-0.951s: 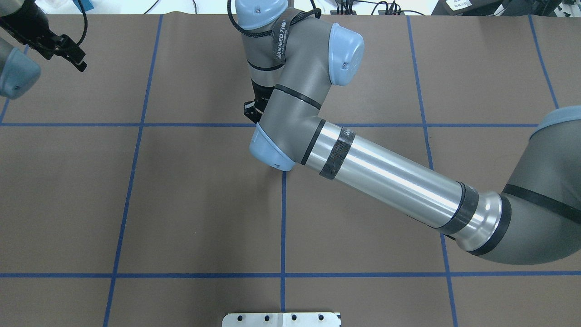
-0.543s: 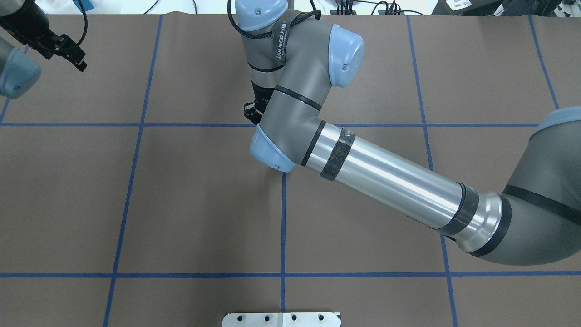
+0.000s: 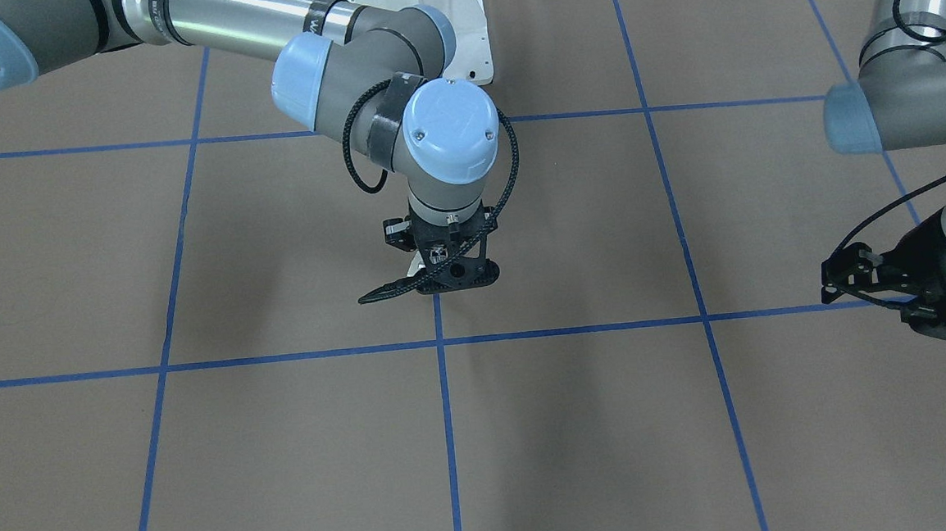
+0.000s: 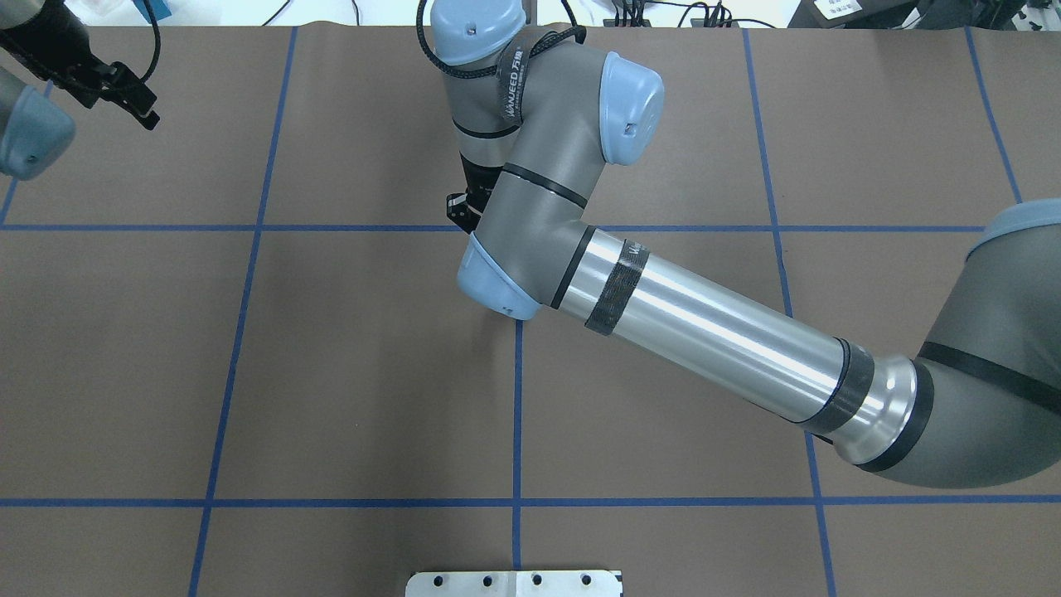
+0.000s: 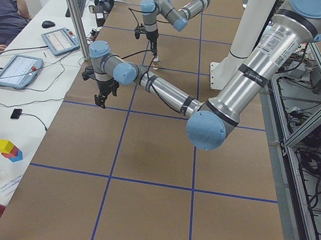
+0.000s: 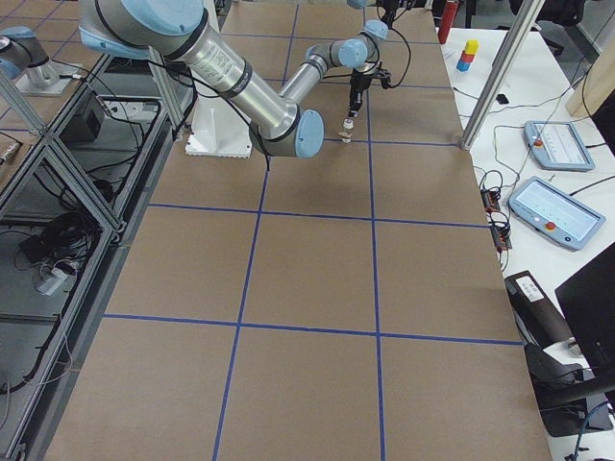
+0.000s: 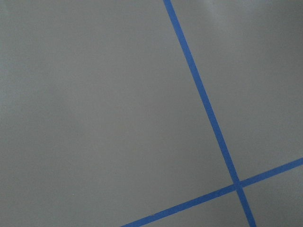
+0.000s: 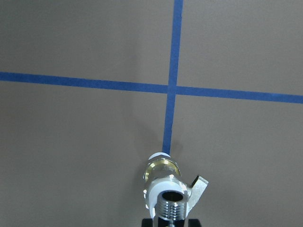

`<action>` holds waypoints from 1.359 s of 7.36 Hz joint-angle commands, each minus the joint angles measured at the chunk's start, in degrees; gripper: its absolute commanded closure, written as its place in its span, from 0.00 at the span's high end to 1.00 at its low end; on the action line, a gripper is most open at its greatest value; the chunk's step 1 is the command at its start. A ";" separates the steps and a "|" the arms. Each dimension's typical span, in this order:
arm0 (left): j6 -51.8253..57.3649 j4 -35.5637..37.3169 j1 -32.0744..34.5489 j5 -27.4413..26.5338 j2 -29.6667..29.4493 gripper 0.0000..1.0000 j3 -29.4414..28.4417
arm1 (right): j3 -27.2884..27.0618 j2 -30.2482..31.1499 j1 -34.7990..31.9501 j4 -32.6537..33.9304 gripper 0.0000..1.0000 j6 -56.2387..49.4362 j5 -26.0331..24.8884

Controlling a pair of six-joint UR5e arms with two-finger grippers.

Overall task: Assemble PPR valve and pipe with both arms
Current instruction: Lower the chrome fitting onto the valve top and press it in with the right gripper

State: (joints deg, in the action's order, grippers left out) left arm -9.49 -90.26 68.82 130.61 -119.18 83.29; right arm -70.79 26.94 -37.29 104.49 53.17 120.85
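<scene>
The PPR valve [image 8: 161,168], with a brass middle, white ends and a small lever, stands upright on the blue tape line at the table's middle. The silver threaded pipe [image 8: 168,201] sits on top of it. My right gripper [image 8: 169,221] comes down from above, its black fingertips against the pipe's sides. In the front view the right gripper [image 3: 451,282] hides most of the assembly. The valve also shows small in the exterior right view [image 6: 346,133]. My left gripper [image 3: 831,280] hangs open and empty over the far left of the table [image 4: 141,108].
The brown table mat [image 4: 373,373] carries a blue tape grid. The white pedestal [image 3: 458,20] stands at the robot's edge. My right forearm [image 4: 713,332] crosses the middle. Beside the table are tablets [image 5: 18,69], coloured blocks [image 5: 9,149] and an operator [image 5: 1,15].
My right arm's wrist and elbow have shifted slightly towards the robot's base. The left arm has not moved.
</scene>
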 commanded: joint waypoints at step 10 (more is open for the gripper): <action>0.00 0.00 -0.09 0.00 0.00 1.00 0.03 | -1.02 1.36 0.20 -0.25 0.00 0.09 0.00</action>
State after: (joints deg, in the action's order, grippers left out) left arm -9.49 -90.26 68.81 130.61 -119.19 83.31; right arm -71.81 28.32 -37.09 104.28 53.19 120.85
